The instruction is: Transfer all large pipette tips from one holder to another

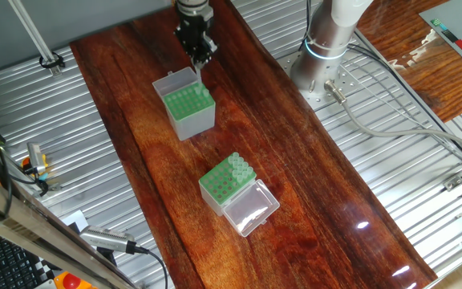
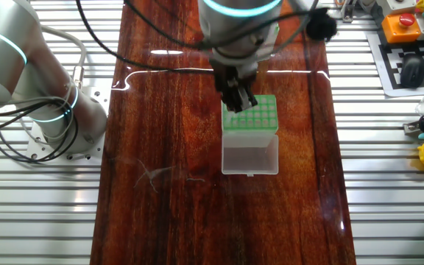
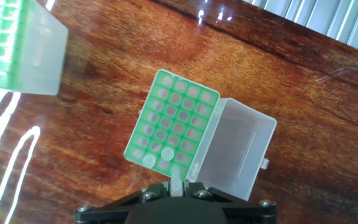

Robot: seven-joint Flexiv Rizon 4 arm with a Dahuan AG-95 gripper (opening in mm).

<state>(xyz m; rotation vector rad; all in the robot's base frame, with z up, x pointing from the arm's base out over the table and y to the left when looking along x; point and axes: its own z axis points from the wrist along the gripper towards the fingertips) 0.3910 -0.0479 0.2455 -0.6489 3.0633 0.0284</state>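
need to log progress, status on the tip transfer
Gripper shut on large pipette tip. Above lidded holder, two tips seated at near end. Nothing in the way.

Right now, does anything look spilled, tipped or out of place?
Nothing stands out. The taller holder and the lidded holder sit upright, no tips lie on the table, and the gripper holds one tip.
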